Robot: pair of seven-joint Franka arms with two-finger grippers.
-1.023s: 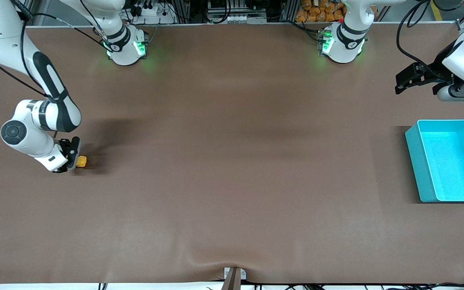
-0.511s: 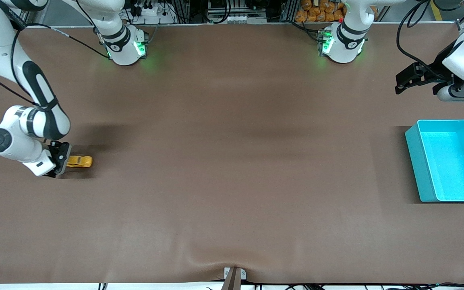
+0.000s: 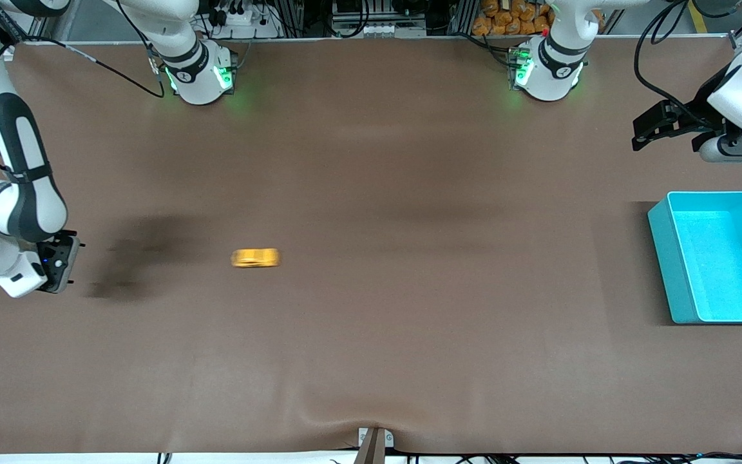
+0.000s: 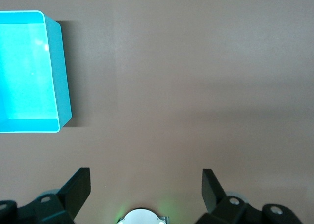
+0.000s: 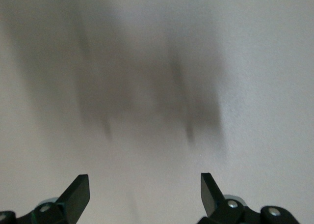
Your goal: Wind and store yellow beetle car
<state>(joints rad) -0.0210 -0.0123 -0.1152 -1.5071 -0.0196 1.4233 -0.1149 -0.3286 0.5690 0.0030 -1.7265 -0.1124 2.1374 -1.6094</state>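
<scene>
Yellow and blurred, the car (image 3: 255, 258) sits alone on the brown table (image 3: 371, 335), in the half toward the right arm's end and about midway between the edge with the robot bases and the edge nearest the front camera. Its long axis runs along the table's length, pointing from the right arm's end toward the left arm's end, where the cyan bin (image 3: 717, 258) stands near the table's edge.

The right gripper (image 3: 62, 263) hangs just above the table at the right arm's end, its fingers spread wide and empty; the right wrist view shows only bare surface and smeared shadow between them. The car lies well apart from it, off toward the bin. The left gripper (image 3: 651, 132) waits above the table near the bin, jaws apart and empty.

A second ago the right gripper was clamped on the car close to the right arm's end. Half a second ago the car was poking out from the fingers. Now it is released and farther along toward the bin, its blur suggesting a roll, while the right arm has drawn back. The right gripper remains the nearer one, though the car seems bound for the left arm's side.
</scene>
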